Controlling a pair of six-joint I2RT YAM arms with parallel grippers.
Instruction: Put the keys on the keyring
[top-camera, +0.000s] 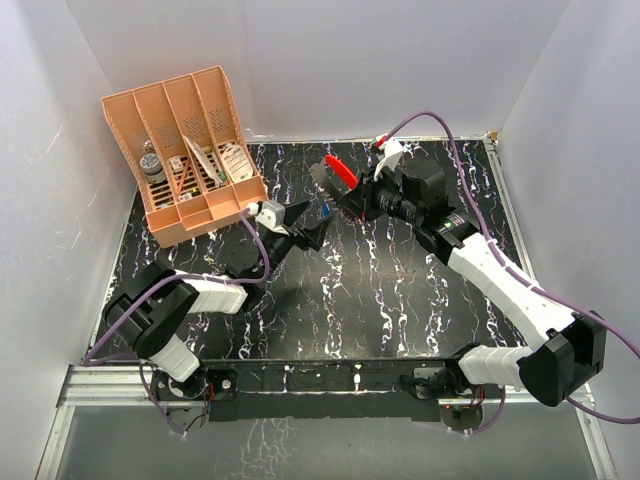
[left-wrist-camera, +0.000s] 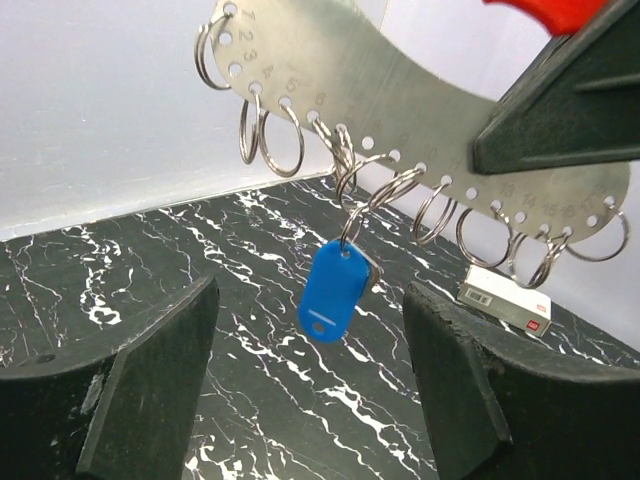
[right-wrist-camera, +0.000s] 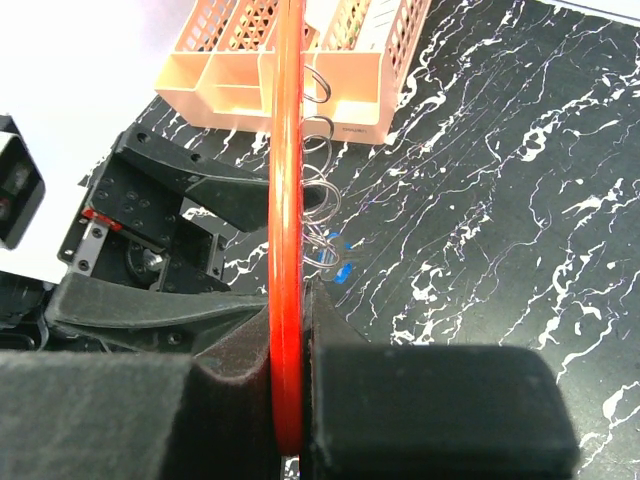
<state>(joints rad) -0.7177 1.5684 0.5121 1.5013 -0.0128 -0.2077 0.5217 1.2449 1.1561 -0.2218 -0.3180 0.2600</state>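
My right gripper (top-camera: 352, 195) (right-wrist-camera: 300, 320) is shut on the keyring (top-camera: 340, 170) (right-wrist-camera: 285, 200) and holds it in the air. Its red side stands edge-on between the pads, and its pale metal side (left-wrist-camera: 400, 110) carries several wire split rings. A small blue key tag hangs from one of those rings. My left gripper (top-camera: 300, 228) (left-wrist-camera: 312, 320) is open just below and in front of the tag. Its two fingers stand wide on either side and touch nothing.
An orange slotted rack (top-camera: 190, 150) (right-wrist-camera: 290, 60) with several small items stands at the back left of the black marbled table (top-camera: 400, 290). A small white box with a red label (left-wrist-camera: 505, 300) lies on the table behind the keyring. White walls close in on three sides.
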